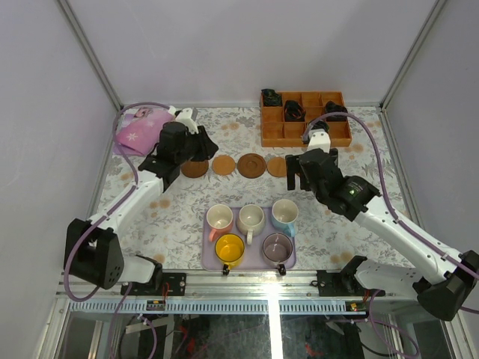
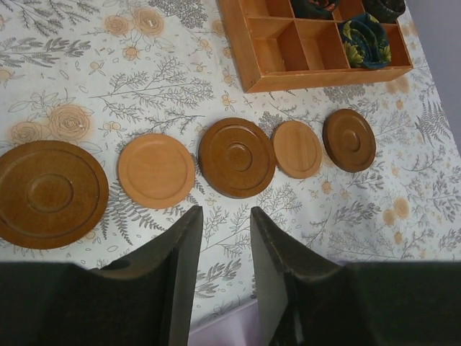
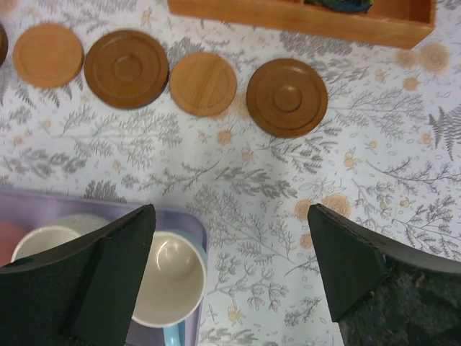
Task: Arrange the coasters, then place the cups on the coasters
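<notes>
Five coasters lie in a row across the floral cloth: dark (image 2: 49, 193), tan (image 2: 156, 170), dark (image 2: 236, 157), tan (image 2: 297, 148), dark (image 2: 349, 139). In the top view the tan coaster (image 1: 223, 164) and the middle dark coaster (image 1: 251, 165) show plainly. Five cups stand on the lavender tray (image 1: 207, 258): pink (image 1: 219, 218), cream (image 1: 251, 219), light blue (image 1: 285, 215), yellow (image 1: 230, 249), purple (image 1: 277, 247). My left gripper (image 2: 225, 210) hovers above the left end of the row, jaws slightly apart and empty. My right gripper (image 3: 230, 213) is wide open, its left finger high above the table near the right-hand tan coaster.
An orange compartment box (image 1: 303, 134) with dark items stands at the back right, just behind the coaster row. A pink floral pouch (image 1: 138, 131) lies at the back left. Enclosure walls close in the left, right and rear sides.
</notes>
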You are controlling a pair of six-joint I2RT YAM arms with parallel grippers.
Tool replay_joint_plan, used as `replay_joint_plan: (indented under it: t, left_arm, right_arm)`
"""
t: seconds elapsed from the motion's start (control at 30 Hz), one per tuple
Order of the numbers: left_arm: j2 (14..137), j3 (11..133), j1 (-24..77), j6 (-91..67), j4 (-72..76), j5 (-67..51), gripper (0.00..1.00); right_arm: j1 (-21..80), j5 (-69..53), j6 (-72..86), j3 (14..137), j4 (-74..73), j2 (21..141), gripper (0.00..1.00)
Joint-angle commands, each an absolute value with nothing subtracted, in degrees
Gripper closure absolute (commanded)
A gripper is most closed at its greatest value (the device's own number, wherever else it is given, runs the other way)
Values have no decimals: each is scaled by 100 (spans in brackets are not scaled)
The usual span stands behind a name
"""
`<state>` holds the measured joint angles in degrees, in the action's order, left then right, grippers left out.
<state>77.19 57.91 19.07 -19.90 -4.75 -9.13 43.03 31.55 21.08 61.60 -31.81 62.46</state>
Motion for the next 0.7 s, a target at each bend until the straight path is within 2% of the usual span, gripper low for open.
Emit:
replay_joint_plan:
  t: [0.0,0.07,0.1,0.17,0.23,0.33,0.67]
  left_arm:
    - [7933,5989,1697,-2413,-218,-1022,76]
    - [7982,5922,1479,-2668,5,-1604,99]
    - [8000,5858,1364,-2827,173,-1878,100]
    - [8027,5664,1165,-3063,626,-2599,99]
    - [8063,5628,1114,-3125,683,-2805,92]
    - [8111,5655,1117,-3050,500,-2720,89]
    - [7749,5555,1125,-2475,9,-2173,85]
  right_arm:
    - [4324,2244,2019,6295,-3700,6133,9]
    - [4324,1821,2063,6167,-4000,6029,12]
    - [4324,1615,2094,6078,-4133,5969,14]
    - [4322,1108,2195,5772,-4283,5825,18]
    - [4323,616,2279,5535,-4315,5741,24]
    - [4323,155,2349,5284,-4262,5713,30]
    - [4320,-167,2470,4628,-3937,5823,39]
